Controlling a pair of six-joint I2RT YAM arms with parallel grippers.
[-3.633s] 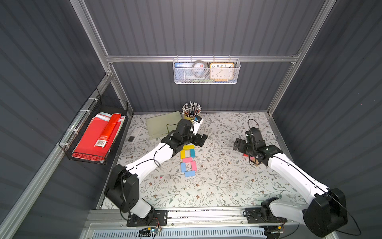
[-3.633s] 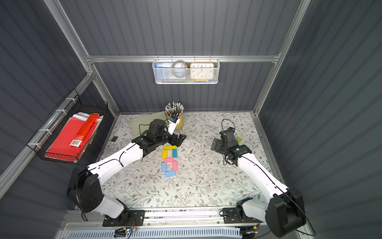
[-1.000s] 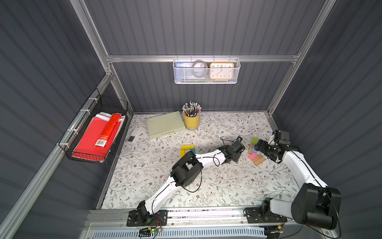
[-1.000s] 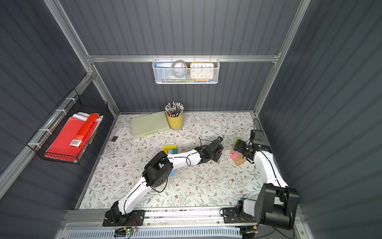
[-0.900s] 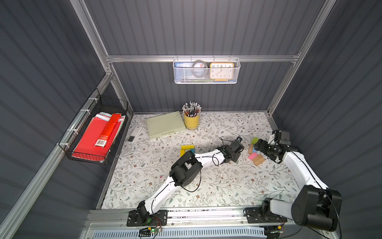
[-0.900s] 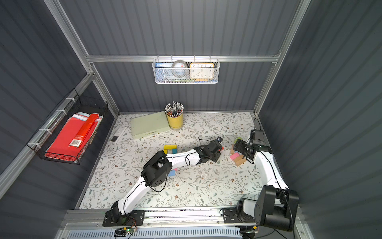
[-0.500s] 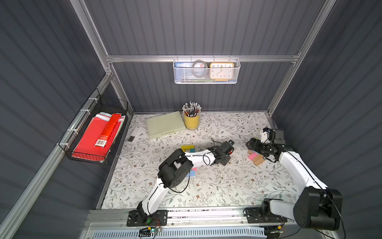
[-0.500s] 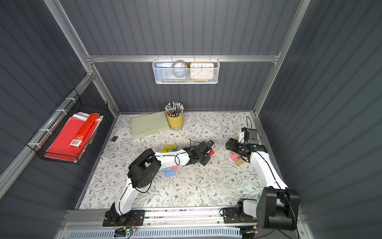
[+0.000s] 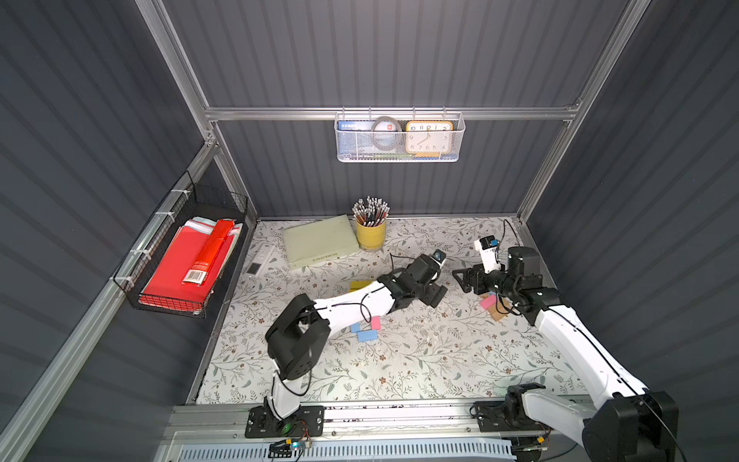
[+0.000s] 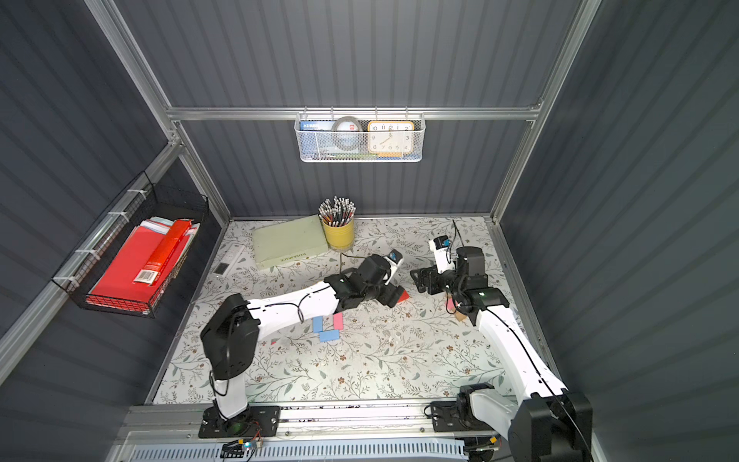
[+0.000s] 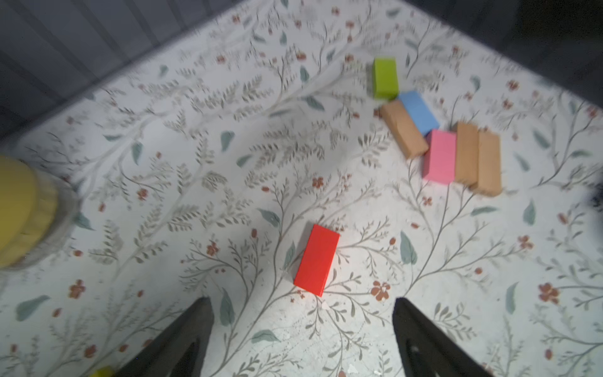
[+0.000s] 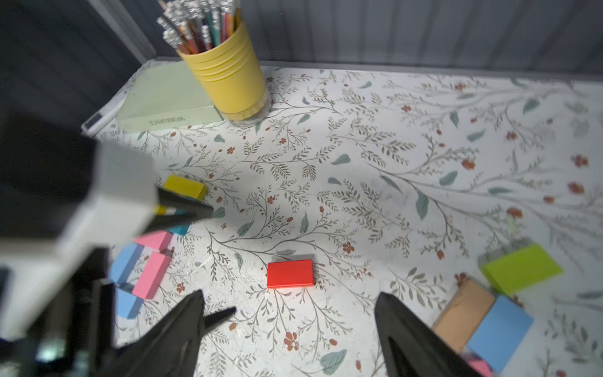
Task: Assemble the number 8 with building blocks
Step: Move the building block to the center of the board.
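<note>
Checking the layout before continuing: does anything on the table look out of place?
The flat red rectangular block lies alone before the open left tool, apart from the loose cluster of tan, pink, blue and green blocks. Nothing looks spilled or damaged.

I see a floral-patterned table (image 9: 420,360). A red block (image 11: 316,259) lies flat just ahead of my left gripper (image 11: 301,302), clear of its tips. Farther ahead huddle a lime block (image 11: 385,78), a light blue block (image 11: 418,112), a pink block (image 11: 440,156) and three tan blocks (image 11: 476,158). A yellow pencil cup (image 9: 371,236) and a green book (image 9: 320,240) stand well off to one side.
</note>
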